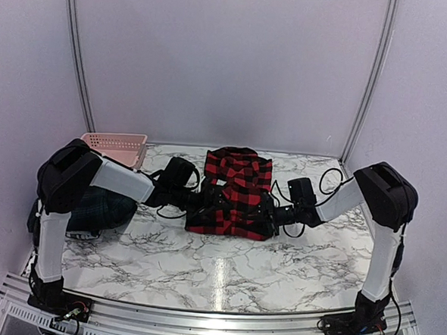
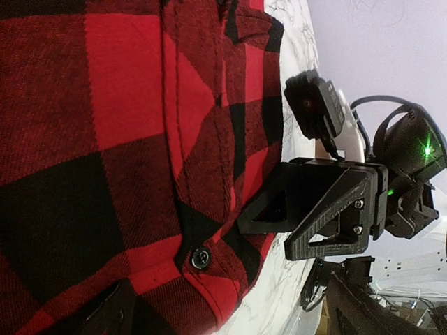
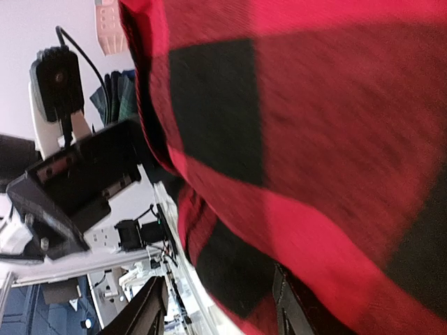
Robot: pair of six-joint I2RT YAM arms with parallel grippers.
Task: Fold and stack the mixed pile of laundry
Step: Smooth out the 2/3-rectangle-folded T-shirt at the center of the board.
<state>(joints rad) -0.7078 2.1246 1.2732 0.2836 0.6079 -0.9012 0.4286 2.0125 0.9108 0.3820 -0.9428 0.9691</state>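
The red-and-black checked shirt [image 1: 235, 192] lies flat and partly folded at the middle back of the marble table [image 1: 217, 273]. My left gripper [image 1: 200, 204] is at its left edge and my right gripper [image 1: 275, 215] at its right edge, facing each other. In the left wrist view the shirt [image 2: 105, 139] fills the left, and its buttoned hem lies between my open jaws [image 2: 223, 314]. In the right wrist view the cloth [image 3: 314, 139] hangs over one finger, jaws [image 3: 220, 310] apart. A dark green plaid garment [image 1: 99, 209] is bunched under my left arm. The navy and striped garments are out of view.
A pink lattice basket [image 1: 117, 147] stands at the back left, behind my left arm. Grey walls close the back and sides. The right gripper [image 2: 279, 234] shows in the left wrist view, close to the shirt's hem. The left gripper [image 3: 77, 188] shows in the right wrist view.
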